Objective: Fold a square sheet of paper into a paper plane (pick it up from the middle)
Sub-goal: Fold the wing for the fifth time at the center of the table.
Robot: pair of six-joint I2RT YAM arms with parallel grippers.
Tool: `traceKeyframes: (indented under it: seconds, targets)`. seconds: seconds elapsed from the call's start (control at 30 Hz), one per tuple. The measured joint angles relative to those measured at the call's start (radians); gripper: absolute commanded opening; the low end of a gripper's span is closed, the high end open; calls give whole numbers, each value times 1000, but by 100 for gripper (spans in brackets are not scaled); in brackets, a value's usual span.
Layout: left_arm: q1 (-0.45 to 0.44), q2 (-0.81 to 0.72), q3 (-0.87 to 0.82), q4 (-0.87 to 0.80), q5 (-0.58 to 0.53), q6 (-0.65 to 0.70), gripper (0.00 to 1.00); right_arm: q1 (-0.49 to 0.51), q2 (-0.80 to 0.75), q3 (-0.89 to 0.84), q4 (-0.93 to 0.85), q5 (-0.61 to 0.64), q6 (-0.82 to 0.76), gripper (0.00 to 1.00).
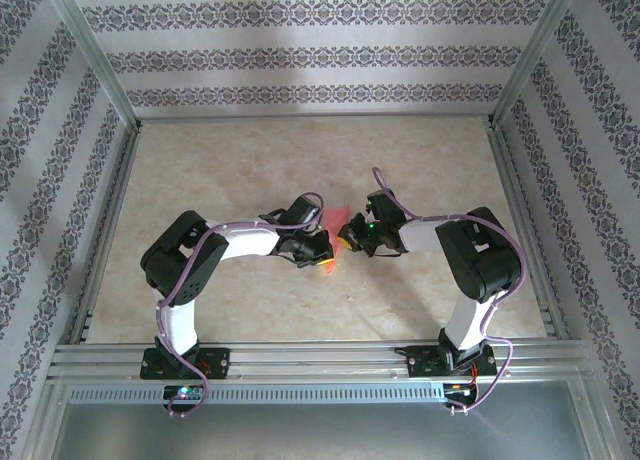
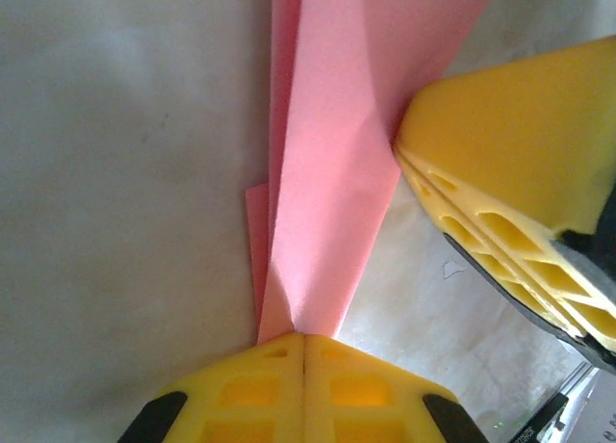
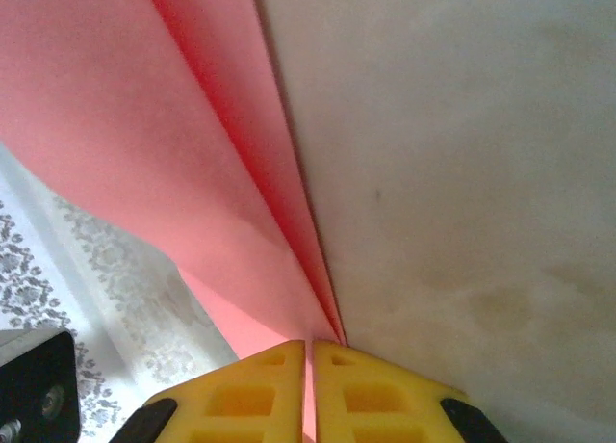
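**Patterned walls, pale table: two claws on one pink fold**

Wallpapered panels with grey floral bands close in a beige table [image 1: 250, 170], and both arms reach to its middle, where they meet nose to nose. Between them sits the paper plane [image 1: 338, 220], a small salmon-pink shape, already creased into long layered flaps that narrow towards one end.

From the left wrist, the left claw [image 2: 304, 342] is pressed together on the narrow end of the paper, its yellow fingers meeting with no gap. The right claw [image 2: 500, 173] touches the paper's edge further along. From the right wrist, the right claw [image 3: 310, 351] is pinched on a thin sliver of pink, with the flaps fanning away from it. Whether the paper rests on the table or hangs just above it, I cannot tell.

By my reading, the work is in a late fold: the body is formed and a wing or the centre crease is being set. The next move likely calls for one claw to anchor the crease while the other lets go and presses a flap flat, gently, since thin paper tears or slips under opposing pulls.
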Motion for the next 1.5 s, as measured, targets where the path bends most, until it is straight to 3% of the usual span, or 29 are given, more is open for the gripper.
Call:
traceKeyframes:
  seconds: [0.4,0.77,1.13,1.5]
  targets:
    - [-2,17,80,-156,-33,96,4,-55,-7,105,-101,-82,-303,12]
    - [-2,17,115,-272,-51,212,2,-60,98,206,-229,-121,-505,12]
    - [-2,-20,116,-285,-48,270,12,-39,116,227,-293,-59,-525,12]
    - [-2,3,123,-170,-54,195,7,-6,114,224,-269,-51,-452,12]
